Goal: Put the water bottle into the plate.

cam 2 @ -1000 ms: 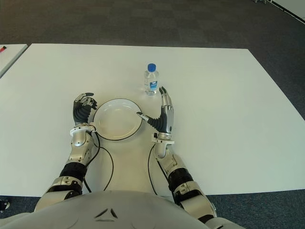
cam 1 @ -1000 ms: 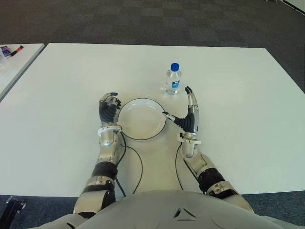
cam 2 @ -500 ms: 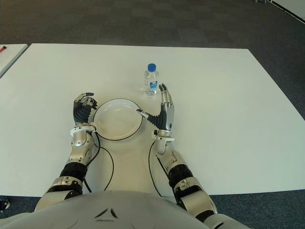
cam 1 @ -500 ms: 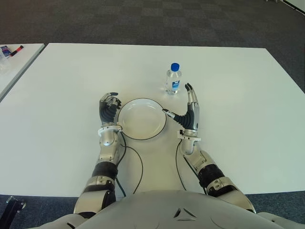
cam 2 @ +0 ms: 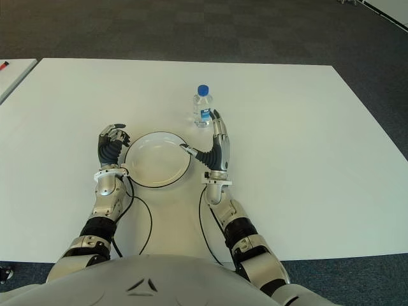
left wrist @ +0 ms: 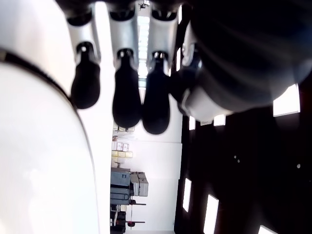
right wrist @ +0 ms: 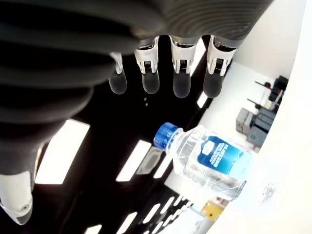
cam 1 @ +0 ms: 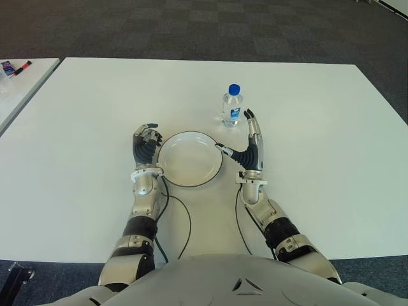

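The water bottle (cam 1: pixel 232 106) stands upright on the white table (cam 1: pixel 331 127), blue cap on top, just beyond the far right edge of the plate (cam 1: pixel 189 159) and not in it. My right robot hand (cam 1: pixel 250 145) is raised beside it, on the bottle's right and a little nearer to me, fingers (right wrist: pixel 181 78) stretched out straight and spread, thumb reaching toward the plate's rim — nothing is held. In my right wrist view the bottle shows in front of the open palm with a clear gap to the fingertips, so there is no contact with it.

My left robot hand (cam 1: pixel 145 145) shows just beside the plate's left edge, its fingers (left wrist: pixel 126 92) curled in toward the palm and empty. Whether it touches the rim or the table I cannot tell from up here — the eye views put it very close to the rim, no more.

The plate itself is round, white with a dark rim, and lies flat between my two hands. Two thin black cables (cam 1: pixel 185 217) trail from my wrists back across the table toward my body.
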You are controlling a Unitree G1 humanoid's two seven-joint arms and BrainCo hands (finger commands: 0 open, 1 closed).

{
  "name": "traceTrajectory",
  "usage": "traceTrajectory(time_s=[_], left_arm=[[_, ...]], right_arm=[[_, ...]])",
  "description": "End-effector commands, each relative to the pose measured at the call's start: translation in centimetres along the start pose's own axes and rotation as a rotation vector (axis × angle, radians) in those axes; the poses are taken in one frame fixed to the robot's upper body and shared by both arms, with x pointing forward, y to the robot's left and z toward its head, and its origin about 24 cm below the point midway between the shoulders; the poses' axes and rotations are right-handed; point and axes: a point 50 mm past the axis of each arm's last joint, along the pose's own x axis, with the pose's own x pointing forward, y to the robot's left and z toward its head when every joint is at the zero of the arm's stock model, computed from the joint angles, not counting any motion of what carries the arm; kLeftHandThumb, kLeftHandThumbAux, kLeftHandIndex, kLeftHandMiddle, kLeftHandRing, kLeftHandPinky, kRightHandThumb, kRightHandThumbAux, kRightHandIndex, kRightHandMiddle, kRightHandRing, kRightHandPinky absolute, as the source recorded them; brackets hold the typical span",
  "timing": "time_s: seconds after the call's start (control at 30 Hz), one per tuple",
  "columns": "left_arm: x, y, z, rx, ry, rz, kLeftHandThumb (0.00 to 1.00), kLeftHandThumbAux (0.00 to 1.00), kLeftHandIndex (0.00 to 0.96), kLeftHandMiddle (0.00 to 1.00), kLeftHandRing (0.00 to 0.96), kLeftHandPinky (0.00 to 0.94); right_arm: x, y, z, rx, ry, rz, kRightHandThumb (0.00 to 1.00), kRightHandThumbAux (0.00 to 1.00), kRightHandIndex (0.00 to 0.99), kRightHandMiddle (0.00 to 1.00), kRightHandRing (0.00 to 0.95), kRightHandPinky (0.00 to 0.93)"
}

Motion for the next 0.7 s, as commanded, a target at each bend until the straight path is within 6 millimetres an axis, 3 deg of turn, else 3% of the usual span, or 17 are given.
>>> traceTrajectory(time_s=[0.03, 0.37, 0.7], left_arm=[[-0.1, 0.1, -0.4, 0.005, 0.026, -0.003, 0.691, 0.719, 0.433, 0.681, 0.672, 0.647], [-0.1, 0.3, -0.5, 0.009, 0.031, 0.01, 0.691, 0.719, 0.433, 0.674, 0.665, 0.648], [-0.2, 0.3, -0.6, 0.017, 0.034, 0.003, 0.692, 0.719, 0.434, 0.682, 0.675, 0.66]], right_arm=[[0.8, -0.1, 0.2, 0.031, 0.003, -0.001, 0.405, 0.598, 0.0, 0.055, 0.067, 0.117], [2.0, 0.0, 0.1, 0.051, 0.028, 0.004, 0.449, 0.598, 0.0, 0.066, 0.074, 0.139], [3.0, 0.2, 0.0, 0.025, 0.058, -0.001, 0.427, 0.575, 0.0, 0.053, 0.058, 0.091]])
